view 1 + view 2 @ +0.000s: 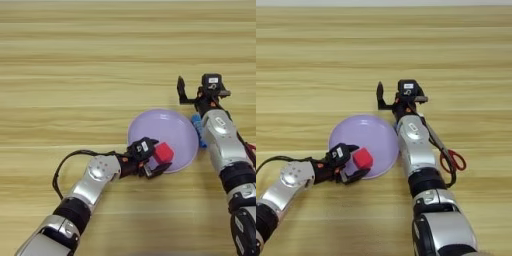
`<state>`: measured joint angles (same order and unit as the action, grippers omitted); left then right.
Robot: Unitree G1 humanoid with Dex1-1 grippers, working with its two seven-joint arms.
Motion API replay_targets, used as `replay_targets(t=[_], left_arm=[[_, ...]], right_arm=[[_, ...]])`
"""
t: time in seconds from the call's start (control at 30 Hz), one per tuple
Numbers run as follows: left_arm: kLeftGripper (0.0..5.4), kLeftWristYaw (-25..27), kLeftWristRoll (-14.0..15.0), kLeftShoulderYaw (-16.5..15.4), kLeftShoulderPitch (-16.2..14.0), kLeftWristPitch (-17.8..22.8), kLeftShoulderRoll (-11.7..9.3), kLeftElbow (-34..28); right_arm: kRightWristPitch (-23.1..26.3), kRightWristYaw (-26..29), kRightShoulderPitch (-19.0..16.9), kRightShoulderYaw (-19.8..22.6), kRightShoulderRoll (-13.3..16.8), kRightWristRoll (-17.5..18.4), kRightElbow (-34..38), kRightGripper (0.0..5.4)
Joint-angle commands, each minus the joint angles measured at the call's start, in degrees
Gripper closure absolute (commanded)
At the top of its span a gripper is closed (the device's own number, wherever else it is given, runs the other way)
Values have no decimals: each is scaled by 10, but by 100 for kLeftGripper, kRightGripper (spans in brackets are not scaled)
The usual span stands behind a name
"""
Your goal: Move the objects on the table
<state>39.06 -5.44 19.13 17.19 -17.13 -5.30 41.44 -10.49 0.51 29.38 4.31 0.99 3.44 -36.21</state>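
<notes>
**Left gripper releases cube at plate edge**

Left gripper (156, 161) jaws release the cube (163, 152) over the plate's (165, 131) near rim. Tube (198, 131) lies beside the plate, under the right arm. Right gripper (387, 97) parked beyond the plate, jaws probably open. Scissors (454, 159) on counter (75, 75).

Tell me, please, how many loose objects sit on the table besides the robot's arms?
4: a lavender plate at centre, a red cube between the left gripper fingers at its near rim, a blue tube beside the right arm, partly hidden, and red-handled scissors right.
</notes>
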Motion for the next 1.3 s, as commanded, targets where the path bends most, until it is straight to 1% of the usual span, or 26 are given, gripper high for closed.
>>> replay_targets(t=[0.03, 0.17, 0.23, 0.37, 0.43, 0.7, 1.07, 1.2, 1.3], left_arm=[[103, -1, -6, 1, 7, -4, -1, 6], [64, -1, -4, -3, 12, 2, -3, 10], [47, -3, -7, -5, 17, 8, -9, 18], [9, -13, -15, -11, 30, 35, -19, 38], [2, -22, -18, -17, 38, 51, -24, 49], [2, -26, -19, -22, 41, 63, -35, 47], [2, -25, -18, -24, 36, 61, -41, 37], [2, -26, -17, -28, 31, 63, -50, 32], [2, -24, -12, -35, 28, 63, -61, 31]], right_arm=[[11, 0, 12, -2, -1, -3, -2, 0], [11, 0, 12, -3, -2, -4, -3, 0], [11, -1, 12, -3, -2, -4, -2, 0], [12, -2, 11, -4, -3, -4, 1, 0], [12, -2, 10, -4, -4, -4, 2, 0], [13, -2, 9, -5, -4, -4, 7, 0], [17, -2, 6, -6, -4, -3, 15, 0], [19, -3, 6, -6, -5, -4, 15, 0], [18, -4, 8, -7, -6, -5, 12, 0]])
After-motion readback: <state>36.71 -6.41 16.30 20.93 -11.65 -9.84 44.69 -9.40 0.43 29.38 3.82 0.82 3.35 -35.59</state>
